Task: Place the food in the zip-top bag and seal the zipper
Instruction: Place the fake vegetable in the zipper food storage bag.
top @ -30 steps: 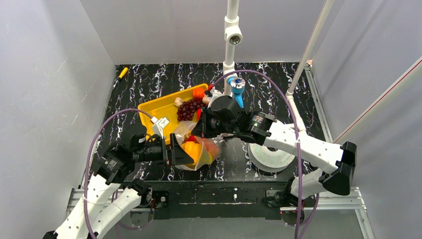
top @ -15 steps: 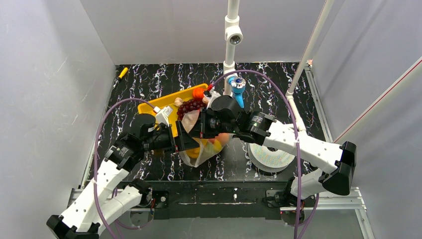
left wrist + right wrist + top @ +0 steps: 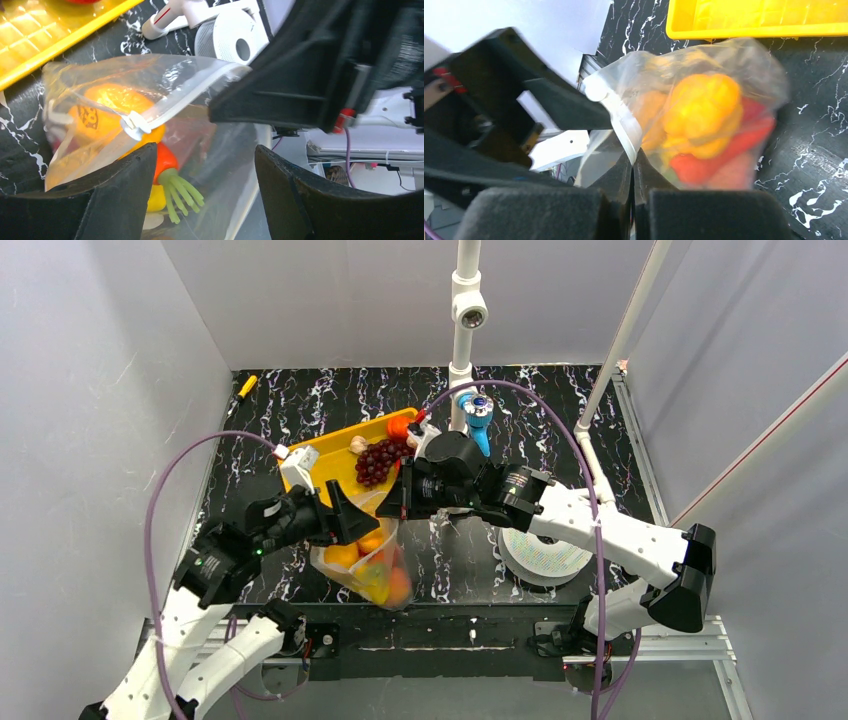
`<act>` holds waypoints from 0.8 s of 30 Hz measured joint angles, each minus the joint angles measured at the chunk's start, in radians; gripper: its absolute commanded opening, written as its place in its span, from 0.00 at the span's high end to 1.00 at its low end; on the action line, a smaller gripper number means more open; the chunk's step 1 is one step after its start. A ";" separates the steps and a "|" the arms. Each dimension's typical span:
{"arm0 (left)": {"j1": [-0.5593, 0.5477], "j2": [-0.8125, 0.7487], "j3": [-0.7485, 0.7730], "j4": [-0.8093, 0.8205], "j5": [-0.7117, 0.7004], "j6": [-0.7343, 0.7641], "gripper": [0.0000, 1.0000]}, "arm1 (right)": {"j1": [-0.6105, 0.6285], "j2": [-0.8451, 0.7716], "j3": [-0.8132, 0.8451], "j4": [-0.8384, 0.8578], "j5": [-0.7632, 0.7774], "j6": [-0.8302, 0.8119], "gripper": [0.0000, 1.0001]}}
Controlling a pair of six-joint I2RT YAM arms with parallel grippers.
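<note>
Where right fingers point(image 3: 599, 205) pinch, the crinkly clear bag point(image 3: 629, 82) bulges.

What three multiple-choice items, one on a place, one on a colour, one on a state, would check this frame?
1. Where do the purple grapes lie? A in the zip-top bag; B on the yellow tray; C on the white spool.
2. What colour is the leafy top of the carrot in the bag? A blue; B green; C white.
3. How do the right jaws stand? A open above the tray; B shut on the spool; C shut on the bag's mouth edge.
Key: 1 B, the grapes sit in the tray. 2 B, green fronds show through the plastic. 3 C, the right wrist view shows them pinched on the seal strip.
</note>
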 measured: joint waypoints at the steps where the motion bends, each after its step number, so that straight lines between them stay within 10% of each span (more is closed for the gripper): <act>1: 0.000 -0.005 0.023 -0.018 -0.002 0.011 0.38 | 0.000 -0.001 0.000 -0.004 0.001 -0.003 0.99; 24: 0.000 0.012 -0.008 -0.184 0.059 0.140 0.26 | 0.001 -0.006 0.010 -0.083 0.040 -0.091 0.99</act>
